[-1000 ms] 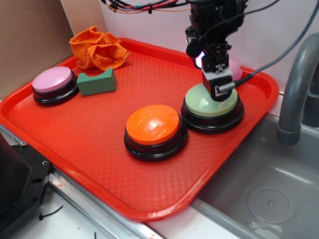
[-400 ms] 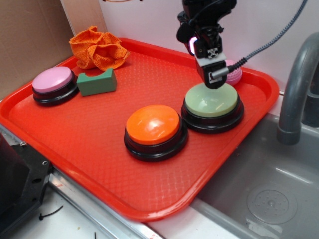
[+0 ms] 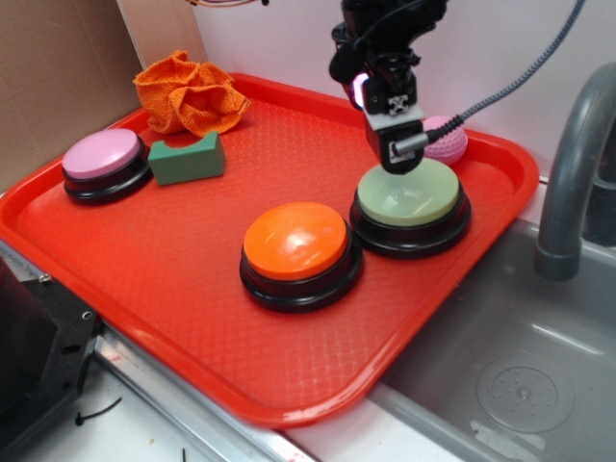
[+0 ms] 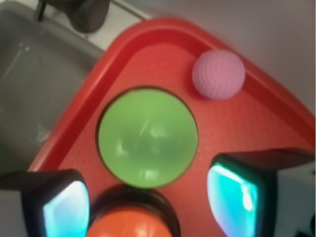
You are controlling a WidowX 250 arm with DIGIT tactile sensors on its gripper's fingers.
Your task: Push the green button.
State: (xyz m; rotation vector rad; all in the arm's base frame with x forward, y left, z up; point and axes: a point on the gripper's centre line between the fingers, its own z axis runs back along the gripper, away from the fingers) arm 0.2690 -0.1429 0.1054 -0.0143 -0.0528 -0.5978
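Observation:
The green button (image 3: pixel 409 197), a pale-green dome on a black base, sits at the right side of the red tray (image 3: pixel 144 260). My gripper (image 3: pixel 397 159) hangs just above the button's back-left edge and does not touch it. In the wrist view the green button (image 4: pixel 147 138) fills the centre. There my gripper (image 4: pixel 148 205) is open: its two cyan-lit fingers stand wide apart at the bottom corners, with nothing between them.
An orange button (image 3: pixel 295 243) stands close to the left front of the green one. A pink golf ball (image 3: pixel 448 138) lies behind it near the tray rim. A pink button (image 3: pixel 101 154), a dark green block (image 3: pixel 188 159) and an orange cloth (image 3: pixel 190 91) are at the left. The faucet (image 3: pixel 568 183) and sink (image 3: pixel 520 375) are to the right.
My gripper has lifted off the top of the green button and drifted slightly left and back. The pink ball behind it now shows more fully.

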